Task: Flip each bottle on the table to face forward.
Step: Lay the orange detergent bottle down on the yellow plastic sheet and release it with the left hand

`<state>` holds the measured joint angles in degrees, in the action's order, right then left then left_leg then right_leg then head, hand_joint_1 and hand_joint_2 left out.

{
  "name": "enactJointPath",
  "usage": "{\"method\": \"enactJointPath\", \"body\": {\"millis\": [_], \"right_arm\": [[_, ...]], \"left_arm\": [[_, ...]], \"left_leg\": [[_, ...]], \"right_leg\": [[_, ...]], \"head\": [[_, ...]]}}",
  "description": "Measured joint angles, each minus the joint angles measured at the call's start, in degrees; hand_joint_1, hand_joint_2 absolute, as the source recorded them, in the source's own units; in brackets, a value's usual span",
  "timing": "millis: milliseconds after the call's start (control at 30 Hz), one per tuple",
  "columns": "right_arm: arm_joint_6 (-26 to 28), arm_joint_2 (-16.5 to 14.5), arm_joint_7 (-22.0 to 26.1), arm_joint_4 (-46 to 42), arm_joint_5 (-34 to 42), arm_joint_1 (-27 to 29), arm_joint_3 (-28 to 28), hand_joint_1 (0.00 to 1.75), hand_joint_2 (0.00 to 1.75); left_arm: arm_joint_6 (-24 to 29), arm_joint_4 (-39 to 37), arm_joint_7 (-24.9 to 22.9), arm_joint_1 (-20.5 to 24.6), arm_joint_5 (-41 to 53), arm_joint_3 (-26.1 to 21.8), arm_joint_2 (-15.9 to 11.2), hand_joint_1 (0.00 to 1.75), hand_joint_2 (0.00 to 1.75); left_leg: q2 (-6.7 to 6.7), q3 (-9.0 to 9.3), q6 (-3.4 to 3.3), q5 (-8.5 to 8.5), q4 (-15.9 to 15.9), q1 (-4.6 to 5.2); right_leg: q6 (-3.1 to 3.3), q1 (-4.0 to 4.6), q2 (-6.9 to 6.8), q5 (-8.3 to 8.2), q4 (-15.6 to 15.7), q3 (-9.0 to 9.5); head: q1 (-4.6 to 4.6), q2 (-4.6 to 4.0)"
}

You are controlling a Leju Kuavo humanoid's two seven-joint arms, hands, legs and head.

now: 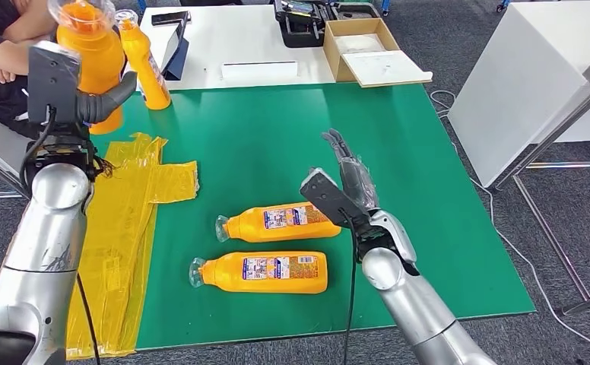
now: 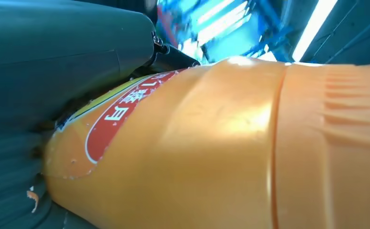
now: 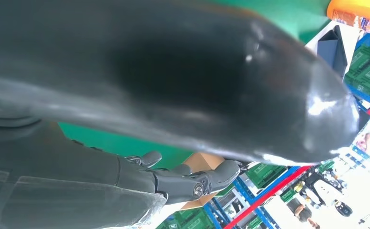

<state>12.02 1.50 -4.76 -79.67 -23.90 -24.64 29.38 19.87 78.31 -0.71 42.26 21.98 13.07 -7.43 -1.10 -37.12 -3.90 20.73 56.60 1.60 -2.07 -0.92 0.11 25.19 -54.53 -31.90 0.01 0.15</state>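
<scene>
two orange bottles [image 1: 277, 223] [image 1: 265, 272] lie flat, two [image 1: 93, 53] [image 1: 145, 65] upright.

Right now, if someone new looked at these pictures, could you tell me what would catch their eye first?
Probably the orange bottle that the left hand holds upright at the far left of the green mat, with a second upright bottle just behind it. Next come two lying bottles, side by side near the front edge, caps pointing left. The right hand hovers empty beside them, fingers apart.
</scene>
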Motion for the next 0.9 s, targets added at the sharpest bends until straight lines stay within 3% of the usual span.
{"method": "enactJointPath", "body": {"millis": [267, 500, 900], "right_arm": [[-1.7, 1.2, 0.2, -3.7, 8.6, 0.6, -0.5, 0.00, 0.00], [-4.6, 2.8, 0.2, -8.3, 14.8, 2.0, -0.7, 0.00, 0.00], [-7.7, 3.8, 0.3, -10.9, 22.1, 2.1, 0.1, 0.00, 0.00]], "left_arm": [[-0.6, -9.6, -0.3, -0.4, 25.7, 3.2, -3.2, 1.75, 1.75], [-2.3, -20.0, -0.6, -3.9, 30.0, 6.8, -3.6, 1.75, 1.75], [-3.5, -34.9, -1.0, -4.4, 32.7, 10.1, -3.9, 1.75, 1.75]], "left_leg": [[0.03, 0.01, 0.01, 0.01, 0.0, 0.00], [0.06, -0.03, 0.01, 0.01, 0.0, -0.01], [0.05, -0.03, 0.01, 0.01, 0.0, -0.01]], "right_leg": [[0.00, 0.00, 0.01, 0.00, 0.0, -0.03], [0.01, 0.00, 0.01, 0.01, 0.0, -0.05], [0.01, 0.01, 0.01, 0.01, 0.0, -0.05]], "head": [[-0.02, 0.00], [0.00, 0.00], [0.00, 0.00]]}}
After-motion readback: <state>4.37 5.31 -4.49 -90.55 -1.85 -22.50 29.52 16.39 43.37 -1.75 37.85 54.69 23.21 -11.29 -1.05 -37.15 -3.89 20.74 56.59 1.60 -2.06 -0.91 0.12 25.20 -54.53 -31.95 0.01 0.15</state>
